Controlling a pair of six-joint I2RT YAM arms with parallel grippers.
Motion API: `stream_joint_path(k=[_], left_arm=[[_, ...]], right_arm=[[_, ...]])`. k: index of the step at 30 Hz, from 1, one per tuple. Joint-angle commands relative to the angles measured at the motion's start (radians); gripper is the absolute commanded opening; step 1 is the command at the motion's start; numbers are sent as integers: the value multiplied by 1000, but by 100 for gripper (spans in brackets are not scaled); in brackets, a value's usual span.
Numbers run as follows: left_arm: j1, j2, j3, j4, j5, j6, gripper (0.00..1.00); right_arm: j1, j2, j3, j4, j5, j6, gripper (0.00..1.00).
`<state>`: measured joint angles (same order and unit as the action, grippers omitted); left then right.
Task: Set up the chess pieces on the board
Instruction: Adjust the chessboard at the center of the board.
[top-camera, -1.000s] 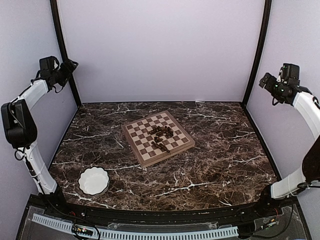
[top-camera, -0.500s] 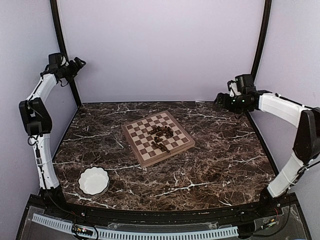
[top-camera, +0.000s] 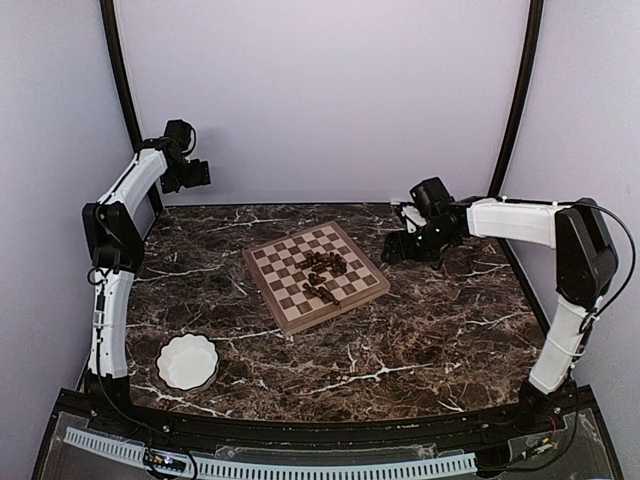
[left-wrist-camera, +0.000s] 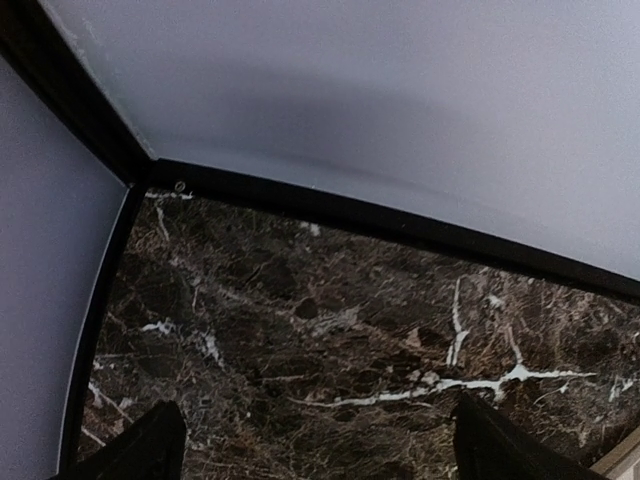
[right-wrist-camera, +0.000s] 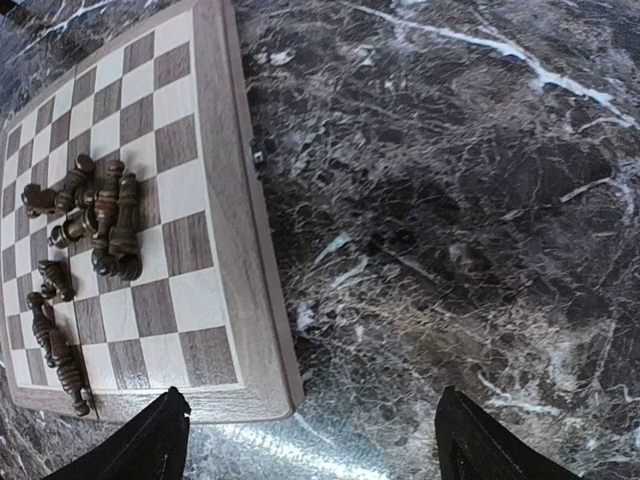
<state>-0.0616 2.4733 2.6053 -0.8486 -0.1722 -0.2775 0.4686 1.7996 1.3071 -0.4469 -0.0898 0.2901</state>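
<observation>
The board (top-camera: 290, 300) lies turned at an angle in the middle of the table. Several dark chess pieces (top-camera: 322, 272) lie tipped in a heap on its centre squares. My right gripper (top-camera: 400, 246) is low over the marble just right of the board's right corner, open and empty. In the right wrist view the board's rim (right-wrist-camera: 228, 200) and the fallen pieces (right-wrist-camera: 100, 215) lie left of my open gripper (right-wrist-camera: 315, 452). My left gripper (top-camera: 196, 173) is high at the back left by the wall, open and empty; the left wrist view (left-wrist-camera: 320, 460) shows only marble and wall.
A white scalloped bowl (top-camera: 187, 361) stands at the front left of the table. Black corner posts (top-camera: 125, 90) and purple walls close in the back and sides. The dark marble table (top-camera: 450, 320) stretches right of the board.
My right arm has swung down and left from the right wall to the table beside the board. My left gripper has moved down and a little right along the back wall.
</observation>
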Motion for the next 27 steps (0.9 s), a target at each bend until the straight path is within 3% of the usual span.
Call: stream_joint_path(k=[1,7,9,11,12,13,14,15,16,18,21,27], left_arm=[[-43,-105,-59,-155,-191,-38,96],[-164,-229,-150,-124,-273,-12,98],[-188,-311,-261,-100,-290,-68,99],[-186,-459,-642,2,-251,-197,99],[-182,-591,-761,151,-226,-208,99],[-178,-665,-1014,247,-120,-178,99],[-177,-797,-1134,495,36,-154,97],[-176,-897,-1337,713,103,-112,94],[-176,-919,-1395,770,223,-102,87],[-178,-891,-1426,774,326,-79,81],[-190,-751,-1322,701,417,-42,78],[-192,-534,-1134,702,555,-70,77]], right_arm=[[16,-10,23,0,-19,-6,87],[15,-24,-18,11,-27,9,87],[15,-41,-36,10,-28,12,87],[15,-62,-63,7,-23,13,87],[15,-76,-75,7,-21,11,87],[15,-83,-90,7,-18,7,87],[15,-91,-104,8,-18,6,87],[15,-99,-117,9,-17,6,87],[15,-106,-131,12,-19,6,87],[15,-117,-149,12,-26,9,87],[16,-125,-174,13,-42,28,86],[30,-122,-211,9,-31,24,84]])
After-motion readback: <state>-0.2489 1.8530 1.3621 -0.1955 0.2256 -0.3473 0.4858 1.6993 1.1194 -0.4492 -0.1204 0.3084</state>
